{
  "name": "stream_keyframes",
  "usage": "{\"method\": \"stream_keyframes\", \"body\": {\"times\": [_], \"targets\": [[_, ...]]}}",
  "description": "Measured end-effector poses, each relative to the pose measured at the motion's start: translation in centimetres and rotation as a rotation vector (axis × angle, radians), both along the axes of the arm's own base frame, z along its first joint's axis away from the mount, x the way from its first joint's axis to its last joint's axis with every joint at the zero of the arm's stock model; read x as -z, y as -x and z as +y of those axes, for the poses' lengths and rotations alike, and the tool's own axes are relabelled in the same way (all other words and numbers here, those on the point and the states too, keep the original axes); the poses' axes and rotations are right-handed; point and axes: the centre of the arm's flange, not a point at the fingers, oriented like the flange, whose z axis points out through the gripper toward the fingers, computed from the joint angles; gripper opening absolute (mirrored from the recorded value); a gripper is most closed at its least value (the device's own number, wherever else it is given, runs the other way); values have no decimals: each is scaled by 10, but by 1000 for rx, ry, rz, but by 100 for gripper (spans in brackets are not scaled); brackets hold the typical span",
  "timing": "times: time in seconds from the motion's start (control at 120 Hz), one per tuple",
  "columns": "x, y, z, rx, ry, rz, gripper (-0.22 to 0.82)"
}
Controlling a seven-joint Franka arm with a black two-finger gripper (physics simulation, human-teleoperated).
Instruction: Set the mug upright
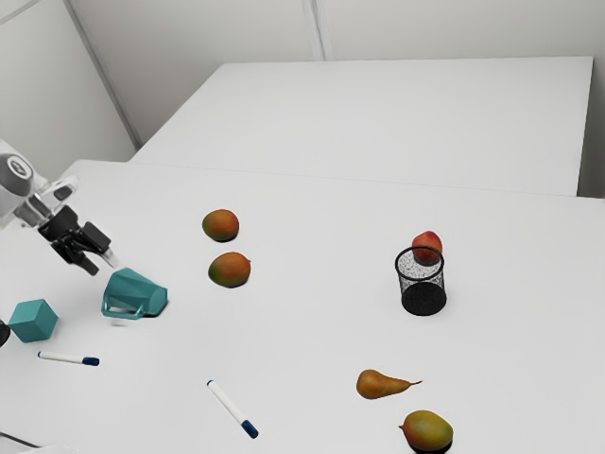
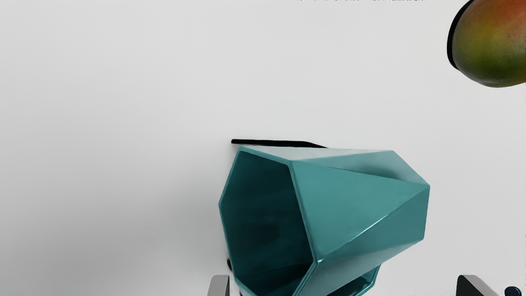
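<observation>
My gripper (image 1: 101, 262) is wide open near the shiny teal many-sided mug (image 2: 361, 205), lying mouth toward my white arm (image 1: 17, 184)

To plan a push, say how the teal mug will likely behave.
The mug looks stiff: its faceted sides show crisp edges. Lying on its side, it may rock between flat faces rather than roll, and its handle could block turning one way.
</observation>
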Motion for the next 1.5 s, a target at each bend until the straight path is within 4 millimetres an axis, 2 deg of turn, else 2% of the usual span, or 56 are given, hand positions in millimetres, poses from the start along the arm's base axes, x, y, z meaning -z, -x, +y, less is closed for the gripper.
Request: {"method": "stream_keyframes", "body": {"times": [0.158,0.3,0.442,0.525,0.767,0.933,1.108,1.175,1.383,1.5], "targets": [[17,-6,1,41,67,0,60],[36,-3,-3,63,147,12,60],[41,0,-6,83,200,13,59],[42,2,-8,95,225,14,49],[46,5,-11,121,262,12,10],[39,1,-18,145,262,0,-6],[34,-1,-23,157,253,-8,-11],[24,-3,-29,166,240,-18,-14],[-17,-10,-71,226,131,-56,-16],[-50,-23,-115,314,-5,-75,-17]]}}
